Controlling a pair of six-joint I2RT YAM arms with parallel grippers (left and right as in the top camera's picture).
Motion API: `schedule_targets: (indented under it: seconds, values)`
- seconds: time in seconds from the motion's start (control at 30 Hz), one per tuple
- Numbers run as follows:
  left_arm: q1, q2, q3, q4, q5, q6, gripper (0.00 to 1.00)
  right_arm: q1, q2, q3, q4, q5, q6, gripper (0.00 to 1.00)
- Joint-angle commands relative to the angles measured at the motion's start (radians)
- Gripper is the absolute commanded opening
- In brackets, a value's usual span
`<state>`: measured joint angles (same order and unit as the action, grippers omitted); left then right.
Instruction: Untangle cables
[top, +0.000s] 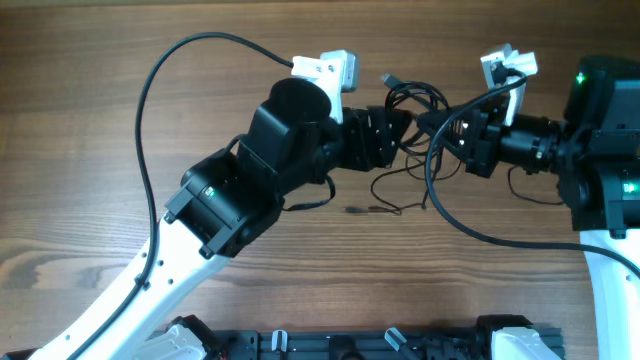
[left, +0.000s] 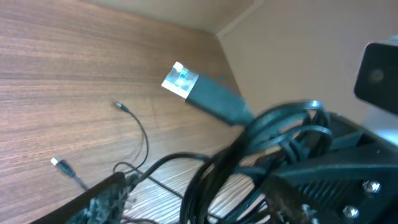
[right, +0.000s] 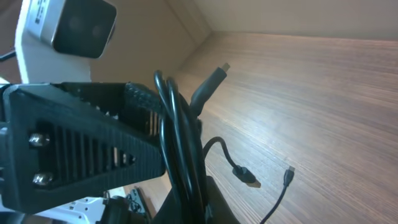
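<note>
Cables (right: 177, 137): one bundle of thin black cords, raised off the table (top: 100, 200) at mid-width and held upright between two facing grippers. The loops overlap too closely for the cords to be counted.

Right gripper (top: 438, 127): reaches in from the right; the loops run straight down against its dark finger (right: 214, 205) at the bottom of the right wrist view, and it appears clamped on the bundle.

Left gripper (top: 398, 132): reaches in from the lower left, its tip just beside the bundle; one finger (left: 99, 199) shows at the lower edge of its own view, and the jaws are apart.

Large plug (left: 181, 79): one, flat and metal-tipped with a thick dark body, standing out of the bundle toward the far edge.

Loose strands (top: 395, 190): trailing from the bundle onto the wood beneath the grippers.

Small plugs: two, each ending a thin strand and lying on the table on the near side of the bundle, the first (right: 245, 176) near the second (right: 289, 172) but not touching it.
</note>
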<state>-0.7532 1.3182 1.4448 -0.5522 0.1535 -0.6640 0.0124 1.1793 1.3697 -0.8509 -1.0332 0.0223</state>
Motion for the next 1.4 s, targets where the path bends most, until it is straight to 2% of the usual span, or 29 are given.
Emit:
schedule_targets:
  seconds: [0.0, 0.1, 0.17, 0.3, 0.33, 0.4, 0.47, 0.5, 0.63, 0.67, 0.73, 0.77, 0.83, 0.9, 0.97, 1.0, 1.2, 1.37]
  values:
    - [0.004, -0.011, 0.021, 0.015, -0.005, 0.023, 0.63, 0.002, 0.003, 0.012, 0.008, -0.095, -0.019, 0.04]
    - [0.004, -0.011, 0.021, 0.019, 0.013, 0.084, 0.49, 0.002, 0.003, 0.012, 0.017, -0.142, -0.022, 0.04]
    - [0.004, -0.011, 0.021, 0.022, 0.013, 0.084, 0.32, 0.002, 0.003, 0.012, 0.017, -0.147, -0.022, 0.04]
    - [0.004, -0.011, 0.021, 0.037, 0.013, 0.084, 0.14, 0.002, 0.003, 0.012, 0.013, -0.148, -0.022, 0.04]
    - [0.004, -0.009, 0.021, 0.045, 0.013, 0.084, 0.05, 0.002, 0.003, 0.012, 0.013, -0.147, -0.022, 0.04]
    - [0.004, -0.009, 0.021, 0.044, 0.013, 0.117, 0.04, 0.002, 0.003, 0.012, 0.013, -0.131, -0.023, 0.04]
    - [0.005, -0.009, 0.021, 0.040, -0.013, 0.188, 0.04, 0.002, 0.003, 0.012, -0.002, -0.047, -0.022, 0.40]
    - [0.005, -0.009, 0.021, 0.027, -0.086, 0.185, 0.04, 0.002, 0.003, 0.012, -0.024, 0.039, -0.022, 0.49]
    - [0.005, -0.009, 0.021, -0.018, -0.205, 0.185, 0.04, 0.002, 0.003, 0.012, -0.036, 0.176, -0.022, 0.68]
    - [0.005, -0.009, 0.021, -0.035, -0.231, 0.185, 0.04, 0.002, 0.003, 0.012, -0.036, 0.220, -0.022, 0.70]
    - [0.005, -0.009, 0.021, -0.060, -0.249, 0.186, 0.04, 0.002, 0.003, 0.012, -0.032, 0.236, -0.023, 0.67]
    - [0.004, -0.009, 0.021, -0.066, -0.249, 0.186, 0.04, 0.002, 0.003, 0.012, -0.032, 0.236, -0.024, 0.60]
    - [0.004, -0.009, 0.021, -0.073, -0.249, 0.186, 0.04, 0.002, 0.003, 0.012, -0.032, 0.187, -0.062, 0.52]
    - [0.003, -0.009, 0.021, -0.071, -0.209, 0.187, 0.04, 0.002, 0.003, 0.012, -0.032, 0.015, -0.179, 0.52]
    - [0.002, -0.009, 0.021, -0.068, -0.151, 0.190, 0.04, 0.002, 0.003, 0.012, -0.032, -0.051, -0.238, 0.52]
    - [0.002, -0.009, 0.021, -0.068, -0.118, 0.190, 0.04, 0.002, 0.003, 0.012, -0.031, -0.090, -0.282, 0.57]
    - [0.002, -0.009, 0.021, -0.042, 0.039, 0.243, 0.04, 0.002, 0.003, 0.012, 0.007, -0.090, -0.315, 0.63]
    - [0.002, -0.009, 0.021, -0.019, 0.082, 0.267, 0.04, 0.002, 0.003, 0.012, 0.012, -0.055, -0.315, 0.63]
